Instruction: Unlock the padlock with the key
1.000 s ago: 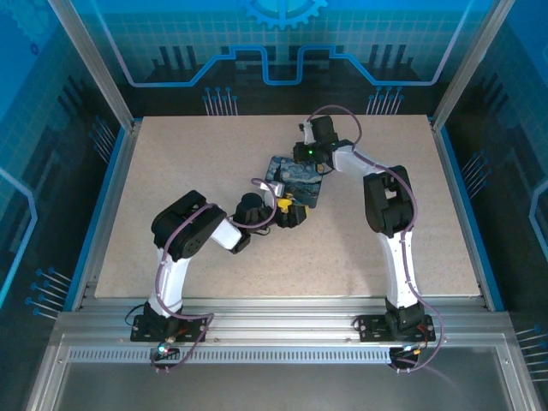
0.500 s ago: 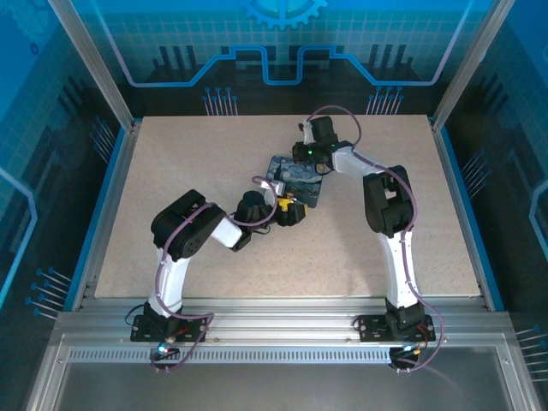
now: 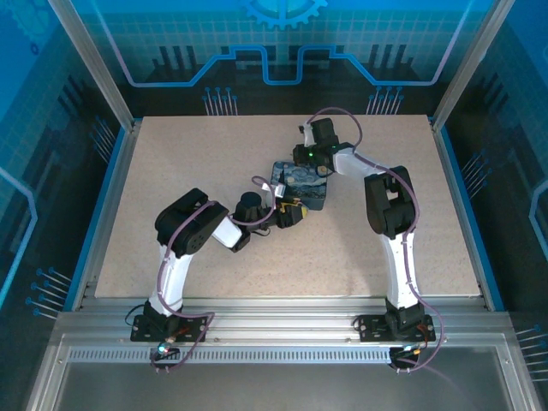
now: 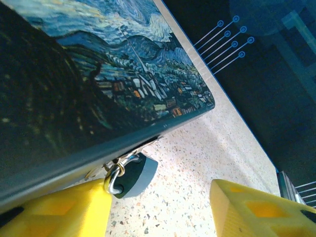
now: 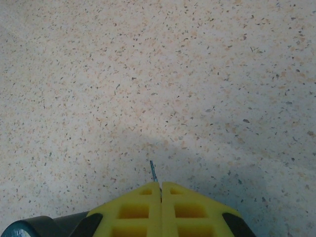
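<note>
Left tool (image 4: 160,193) hangs released, jaws apart, the small dark padlock (image 4: 134,172) just beside one under the painted case's (image 4: 98,84) edge on the bench (image 4: 197,158), right tool (image 5: 161,185) clenched tight; that lock looks hard, light and swingy, so pinch its body, not the shackle (image 4: 113,178).

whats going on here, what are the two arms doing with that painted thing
Two arms are working on a flat case printed with Starry Night. The left pincer is open at the case's near edge, with a metal ring and a dark rounded piece tucked under that edge right beside one yellow finger; nothing is gripped. The right pincer is shut at the case's far side, low over the table, a thin sliver at its tips too small to identify.
</note>
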You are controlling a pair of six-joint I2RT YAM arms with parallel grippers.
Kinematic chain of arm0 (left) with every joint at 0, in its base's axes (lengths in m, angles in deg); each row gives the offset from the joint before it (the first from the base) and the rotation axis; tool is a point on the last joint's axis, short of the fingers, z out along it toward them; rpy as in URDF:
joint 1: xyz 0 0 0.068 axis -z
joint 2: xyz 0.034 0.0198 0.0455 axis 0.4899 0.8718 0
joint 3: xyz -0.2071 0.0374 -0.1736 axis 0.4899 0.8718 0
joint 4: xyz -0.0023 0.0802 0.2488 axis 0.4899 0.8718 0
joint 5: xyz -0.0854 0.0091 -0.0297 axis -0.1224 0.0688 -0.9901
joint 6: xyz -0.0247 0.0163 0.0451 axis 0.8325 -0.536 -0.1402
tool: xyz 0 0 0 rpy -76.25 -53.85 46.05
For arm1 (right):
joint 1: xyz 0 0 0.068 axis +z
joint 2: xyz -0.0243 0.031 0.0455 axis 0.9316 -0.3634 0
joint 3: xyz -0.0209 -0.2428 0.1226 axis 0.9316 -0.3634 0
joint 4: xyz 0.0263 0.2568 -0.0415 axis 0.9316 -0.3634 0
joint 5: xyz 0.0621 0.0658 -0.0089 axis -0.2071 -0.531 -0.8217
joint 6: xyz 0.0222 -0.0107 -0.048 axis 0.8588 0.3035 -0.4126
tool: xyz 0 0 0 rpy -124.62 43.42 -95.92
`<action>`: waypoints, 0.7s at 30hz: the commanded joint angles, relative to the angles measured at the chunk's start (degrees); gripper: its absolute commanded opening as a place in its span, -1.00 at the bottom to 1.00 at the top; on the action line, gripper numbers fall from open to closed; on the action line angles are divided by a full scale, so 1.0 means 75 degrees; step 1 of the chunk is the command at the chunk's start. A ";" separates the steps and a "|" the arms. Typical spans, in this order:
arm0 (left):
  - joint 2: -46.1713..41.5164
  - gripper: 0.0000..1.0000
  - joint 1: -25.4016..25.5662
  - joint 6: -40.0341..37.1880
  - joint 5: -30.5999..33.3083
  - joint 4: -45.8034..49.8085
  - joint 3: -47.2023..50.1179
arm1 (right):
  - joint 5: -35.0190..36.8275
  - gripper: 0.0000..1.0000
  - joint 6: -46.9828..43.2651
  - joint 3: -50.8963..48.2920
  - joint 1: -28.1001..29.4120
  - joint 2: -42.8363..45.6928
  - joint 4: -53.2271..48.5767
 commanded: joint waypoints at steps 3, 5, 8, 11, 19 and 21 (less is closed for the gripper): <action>0.0018 0.07 -0.0005 0.0044 -0.0050 -0.0737 -0.0030 | -0.0230 -1.00 0.0162 -0.0322 0.0279 0.0001 -0.0793; -0.0044 0.11 0.0036 -0.0076 0.0115 -0.0622 0.0007 | -0.0216 -1.00 0.0167 -0.0374 0.0311 0.0036 -0.0775; -0.0131 0.14 0.0118 -0.0200 0.0225 -0.0564 0.0046 | -0.0166 -1.00 0.0175 -0.0417 0.0360 0.0105 -0.0805; -0.0175 0.26 0.0179 -0.0245 0.0261 -0.0437 0.0040 | -0.0126 -1.00 0.0181 -0.0435 0.0384 0.0206 -0.0867; -0.0235 0.09 0.0309 -0.0011 0.0183 0.0295 -0.0049 | -0.0010 -1.00 0.0252 -0.0494 0.0487 0.0463 -0.1103; -0.0182 0.22 0.0308 0.0057 0.0201 -0.0169 0.0115 | 0.0020 -1.00 0.0271 -0.0566 0.0510 0.0529 -0.1086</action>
